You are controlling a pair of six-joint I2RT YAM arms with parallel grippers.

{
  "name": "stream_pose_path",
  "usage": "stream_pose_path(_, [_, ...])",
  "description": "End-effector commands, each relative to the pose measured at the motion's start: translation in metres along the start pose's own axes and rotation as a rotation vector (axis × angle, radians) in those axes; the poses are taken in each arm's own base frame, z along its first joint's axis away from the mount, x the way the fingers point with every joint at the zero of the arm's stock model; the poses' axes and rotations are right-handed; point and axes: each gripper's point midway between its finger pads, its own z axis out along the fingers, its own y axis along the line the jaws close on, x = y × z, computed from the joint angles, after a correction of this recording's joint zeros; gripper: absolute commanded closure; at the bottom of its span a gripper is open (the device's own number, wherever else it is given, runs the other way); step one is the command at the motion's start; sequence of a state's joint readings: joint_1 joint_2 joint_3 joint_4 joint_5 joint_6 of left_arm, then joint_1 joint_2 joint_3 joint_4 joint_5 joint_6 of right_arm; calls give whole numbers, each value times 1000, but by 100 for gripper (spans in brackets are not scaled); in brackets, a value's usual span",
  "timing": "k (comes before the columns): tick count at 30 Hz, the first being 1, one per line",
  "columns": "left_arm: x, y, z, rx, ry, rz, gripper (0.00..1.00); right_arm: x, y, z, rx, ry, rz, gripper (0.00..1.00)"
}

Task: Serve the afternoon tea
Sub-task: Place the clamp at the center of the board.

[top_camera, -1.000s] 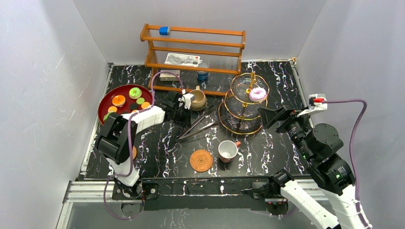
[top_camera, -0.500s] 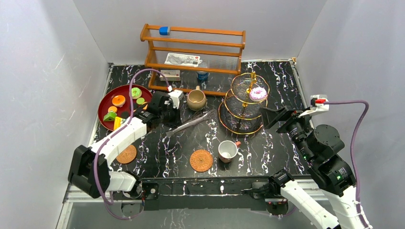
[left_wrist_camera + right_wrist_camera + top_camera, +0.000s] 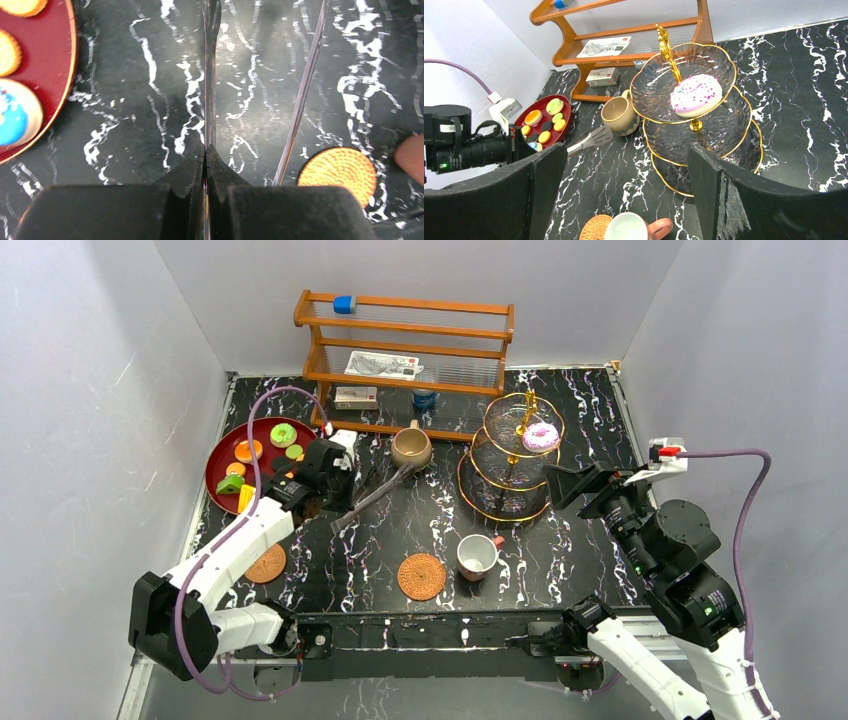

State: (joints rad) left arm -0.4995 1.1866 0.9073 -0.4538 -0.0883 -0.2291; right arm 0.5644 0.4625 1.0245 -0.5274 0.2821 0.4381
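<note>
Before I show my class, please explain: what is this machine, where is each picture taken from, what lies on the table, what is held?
Two robot arms are bolted at the near edge of a black marbled table. The wide picture looks down from above; the other two come from a camera on each wrist. The left arm's fingers are shut on metal tongs; the right arm's fingers stand open, empty. On the table: a red tray of toy pastries, a tan mug, a tiered glass stand with a pink doughnut on top, a white cup, two woven coasters, a wooden rack.
</note>
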Motion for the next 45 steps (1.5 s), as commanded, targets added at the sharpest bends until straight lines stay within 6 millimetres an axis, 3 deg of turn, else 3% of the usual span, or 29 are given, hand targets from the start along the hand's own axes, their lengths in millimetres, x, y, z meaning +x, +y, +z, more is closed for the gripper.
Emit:
stream_pose_path(1, [12,36,-4,-209,44,-23,100,-23,8,-2,-22,-67,-3,2])
stream_pose_path(6, [20,47,8,-294,98,-34,100,-24,8,-1,-21,-71,-4,2])
stream_pose_path(14, [36,39,41,-282,178,-76,100,-21,9,1,-26,-58,-2,2])
stream_pose_path(24, [67,36,48,-288,261,-159,92,-20,7,0,-18,-61,-7,2])
stream_pose_path(30, [69,26,51,-242,264,-193,84,-21,8,0,-22,-62,-10,2])
stream_pose_path(32, [61,22,48,-221,235,-210,76,-20,8,0,-25,-57,-9,2])
stream_pose_path(36, [44,14,47,-162,167,-205,38,-19,8,-1,-26,-55,-7,2])
stream_pose_path(39, [43,14,51,-154,156,-185,18,-20,8,0,-26,-57,-6,2])
stream_pose_path(42, [49,13,59,-145,183,-165,9,-20,9,-1,-27,-58,-8,2])
stream_pose_path(45, [50,4,67,-92,213,-153,8,-21,9,-1,-27,-59,-8,2])
